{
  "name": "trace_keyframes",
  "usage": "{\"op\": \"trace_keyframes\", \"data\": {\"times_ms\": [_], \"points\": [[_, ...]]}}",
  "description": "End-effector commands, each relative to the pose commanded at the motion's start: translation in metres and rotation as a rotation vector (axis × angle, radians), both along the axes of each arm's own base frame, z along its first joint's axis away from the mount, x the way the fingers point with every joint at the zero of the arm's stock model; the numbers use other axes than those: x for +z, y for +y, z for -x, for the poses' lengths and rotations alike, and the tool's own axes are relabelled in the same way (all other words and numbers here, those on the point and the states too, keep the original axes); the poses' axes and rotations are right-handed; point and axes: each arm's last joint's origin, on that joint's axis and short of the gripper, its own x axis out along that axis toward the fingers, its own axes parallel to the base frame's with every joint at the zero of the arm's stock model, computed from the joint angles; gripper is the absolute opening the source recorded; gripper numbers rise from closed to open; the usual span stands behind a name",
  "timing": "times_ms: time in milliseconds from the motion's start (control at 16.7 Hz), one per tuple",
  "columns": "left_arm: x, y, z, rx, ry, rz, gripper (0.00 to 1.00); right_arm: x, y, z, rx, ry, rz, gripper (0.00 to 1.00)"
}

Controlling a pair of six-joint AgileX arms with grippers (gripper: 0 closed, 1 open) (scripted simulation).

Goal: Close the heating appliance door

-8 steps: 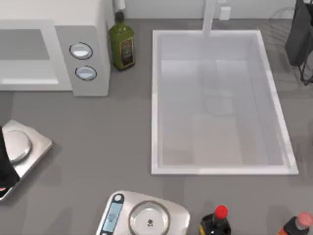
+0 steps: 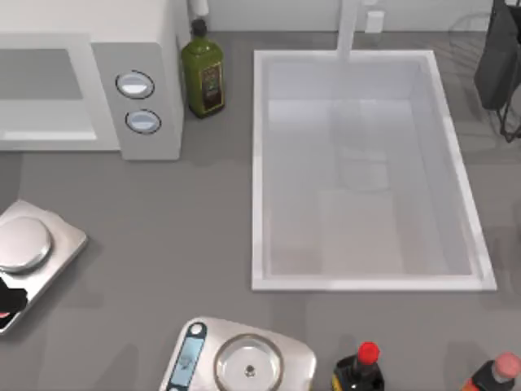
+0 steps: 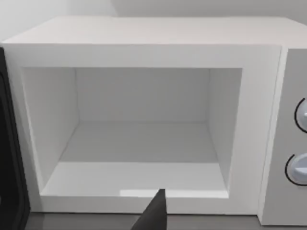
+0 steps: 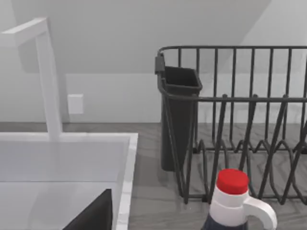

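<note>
Your left arm has pulled back toward the table's left edge over the last half second. It covered part of the scales (image 2: 37, 248) then, and now only a dark sliver of it shows just in front of them. The microwave (image 2: 89, 81) sits at the back left, its 2 knobs (image 2: 135, 85) facing you, and nothing about it has changed. From the left wrist you see straight into the empty cavity, with the door (image 3: 8, 143) swung fully open beside it, so the task is not yet started. The left gripper (image 3: 153, 215) hangs in front of the cavity, apart from the door; you cannot tell whether it is wide or narrow. The right gripper (image 4: 93, 213) is parked by the sink (image 4: 125, 158), its state equally unclear. The retreat probably sets up a sweep behind the door.
</note>
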Motion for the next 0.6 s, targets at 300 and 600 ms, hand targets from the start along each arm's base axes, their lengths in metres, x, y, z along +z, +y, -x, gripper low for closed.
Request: {"op": "trace_keyframes", "data": {"times_ms": [300,600], "points": [[0.0,0.0,0.0,0.0,0.0,0.0,0.1,0.0,0.0,0.0,0.0,0.0,0.0,1.0],[0.0,0.0,0.0,0.0,0.0,0.0,0.0,0.0,0.0,0.0,0.0,0.0,0.0,1.0]]}}
